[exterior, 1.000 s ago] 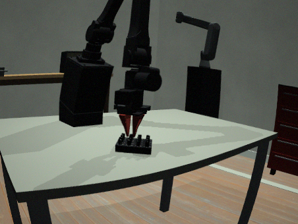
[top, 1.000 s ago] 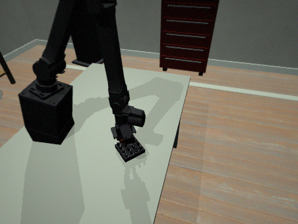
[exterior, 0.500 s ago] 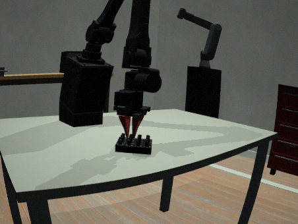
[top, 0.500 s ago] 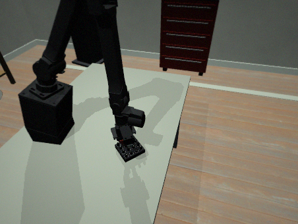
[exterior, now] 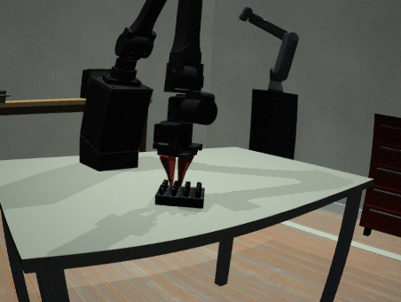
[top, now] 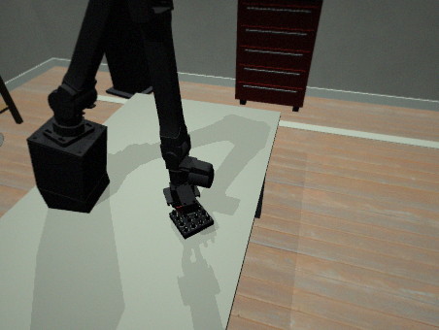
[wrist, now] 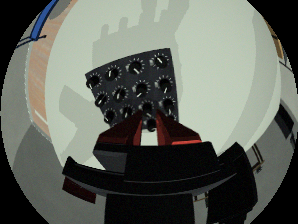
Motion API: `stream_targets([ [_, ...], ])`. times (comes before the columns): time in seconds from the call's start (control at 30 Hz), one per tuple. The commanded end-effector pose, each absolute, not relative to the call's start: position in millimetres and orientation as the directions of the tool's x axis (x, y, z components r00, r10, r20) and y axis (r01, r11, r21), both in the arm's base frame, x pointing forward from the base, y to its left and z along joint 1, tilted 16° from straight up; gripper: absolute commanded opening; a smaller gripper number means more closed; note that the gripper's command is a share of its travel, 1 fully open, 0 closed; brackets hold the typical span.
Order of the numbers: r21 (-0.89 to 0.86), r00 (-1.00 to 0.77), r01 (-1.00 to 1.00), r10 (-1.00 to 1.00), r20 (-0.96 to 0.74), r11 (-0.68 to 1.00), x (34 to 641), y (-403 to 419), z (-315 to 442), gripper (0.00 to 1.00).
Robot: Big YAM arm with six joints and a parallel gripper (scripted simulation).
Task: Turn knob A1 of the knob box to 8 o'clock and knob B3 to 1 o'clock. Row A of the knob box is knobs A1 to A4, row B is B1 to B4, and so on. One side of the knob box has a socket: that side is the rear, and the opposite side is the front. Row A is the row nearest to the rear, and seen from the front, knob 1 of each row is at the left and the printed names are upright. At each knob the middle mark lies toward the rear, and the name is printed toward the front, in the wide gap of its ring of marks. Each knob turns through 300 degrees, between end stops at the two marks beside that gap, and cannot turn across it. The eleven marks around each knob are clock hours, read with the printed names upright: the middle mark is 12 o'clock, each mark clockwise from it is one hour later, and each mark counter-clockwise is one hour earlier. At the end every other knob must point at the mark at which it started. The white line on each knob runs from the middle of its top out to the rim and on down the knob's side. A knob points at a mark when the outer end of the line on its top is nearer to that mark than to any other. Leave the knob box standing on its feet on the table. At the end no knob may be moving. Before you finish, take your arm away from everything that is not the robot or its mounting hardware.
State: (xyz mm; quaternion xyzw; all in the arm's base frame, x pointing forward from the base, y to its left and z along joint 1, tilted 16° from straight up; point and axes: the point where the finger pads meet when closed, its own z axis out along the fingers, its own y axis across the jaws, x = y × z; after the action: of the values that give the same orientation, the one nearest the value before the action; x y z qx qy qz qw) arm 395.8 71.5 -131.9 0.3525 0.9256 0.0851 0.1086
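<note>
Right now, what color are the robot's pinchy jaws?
Red, with darker shaded parts. The exterior view shows it best.

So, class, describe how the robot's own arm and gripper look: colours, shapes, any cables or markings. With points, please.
The arm [top: 167, 92] [exterior: 186, 40] is matte black, with long smooth links and rounded joint housings. The gripper [exterior: 176, 181] [wrist: 149, 113] has a blocky black body and two red fingers that taper to narrow tips. No cables or markings can be made out.

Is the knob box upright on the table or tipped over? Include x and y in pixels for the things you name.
Upright: in the exterior view the knob box [top: 185, 236] [exterior: 179, 202] [wrist: 131, 78] lies level, knobs pointing up.
</note>
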Motion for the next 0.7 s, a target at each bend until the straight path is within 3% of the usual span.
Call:
stream_targets([
  [0.0, 0.247, -0.722, 0.632, 0.674, -0.154, 0.734, 404.7, 71.6, -130.5, 0.19],
  [0.5, 0.247, -0.722, 0.632, 0.674, -0.154, 0.734, 404.7, 71.6, -130.5, 0.19],
  [0.53, 0.247, -0.722, 0.632, 0.674, -0.154, 0.734, 404.7, 71.6, -130.5, 0.08],
  [0.67, 0.243, -0.723, 0.634, 0.674, -0.151, 0.734, 403.0, 71.3, -131.0, 0.08],
])
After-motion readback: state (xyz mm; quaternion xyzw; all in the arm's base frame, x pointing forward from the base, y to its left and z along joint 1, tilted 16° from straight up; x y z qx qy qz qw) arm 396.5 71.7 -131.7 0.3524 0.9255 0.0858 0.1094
